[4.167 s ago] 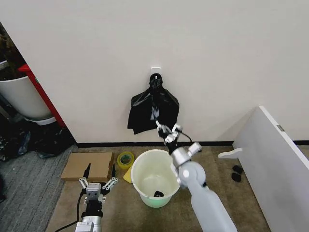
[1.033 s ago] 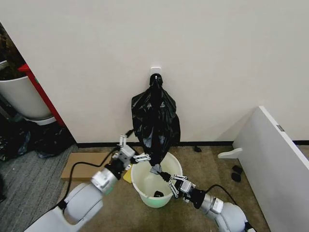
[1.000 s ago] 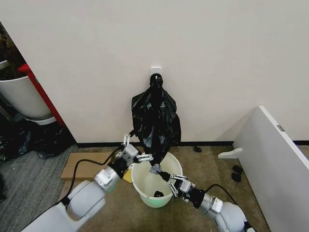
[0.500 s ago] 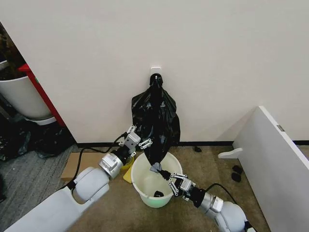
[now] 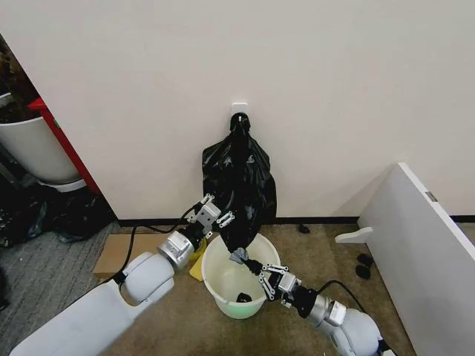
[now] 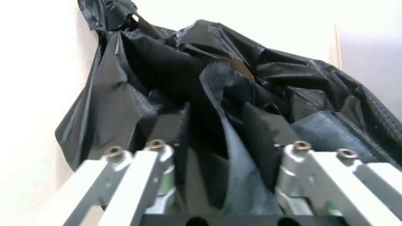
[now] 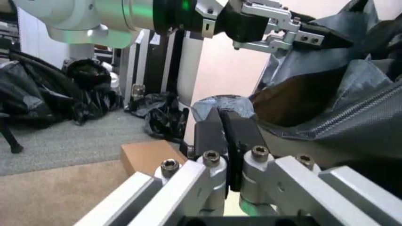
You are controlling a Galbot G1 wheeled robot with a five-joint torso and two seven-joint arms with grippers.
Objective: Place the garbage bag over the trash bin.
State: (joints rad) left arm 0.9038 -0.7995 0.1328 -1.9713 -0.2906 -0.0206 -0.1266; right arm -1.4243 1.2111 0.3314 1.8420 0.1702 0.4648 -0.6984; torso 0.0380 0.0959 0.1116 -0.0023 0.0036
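Against the far wall, the garbage bag (image 5: 239, 189) hangs from a hook, pinched to a point at top and stretched down to a drawn-out tail that dips just inside the rim of the trash bin (image 5: 215, 285) on the floor below. Its long axis runs near vertical, top at the hook, bottom over the bin mouth.

Key relation: both grippers sit at the bag's lower end, on opposite sides.
- right gripper (image 5: 256, 268) is low, over the bin mouth, jaws clamped on the grey-looking tip of the tail. Right wrist view confirms it: the two fingers (image 7: 217, 129) are pressed together with a thin fold of plastic between them.
- left gripper (image 5: 220, 217) is higher and to the left, against the bag's left edge just above the bin rim. Jaws are apart; left wrist view shows folds of black film (image 6: 232, 141) lying between the spread fingers (image 6: 135, 165), not yet pinched.

Judgement: the left arm is the one placed to grab a second layer; the film lies straight ahead of its jaws, pleats running up and away along the bag's length. Which layer ends up between the fingers can't be told from here.

Bag itself: thin, glossy, heavily crinkled black plastic, bunched in several overlapping folds. Bin: round, cream-white, open and uncovered, a small dark item on its bottom. Bag not yet over the bin.
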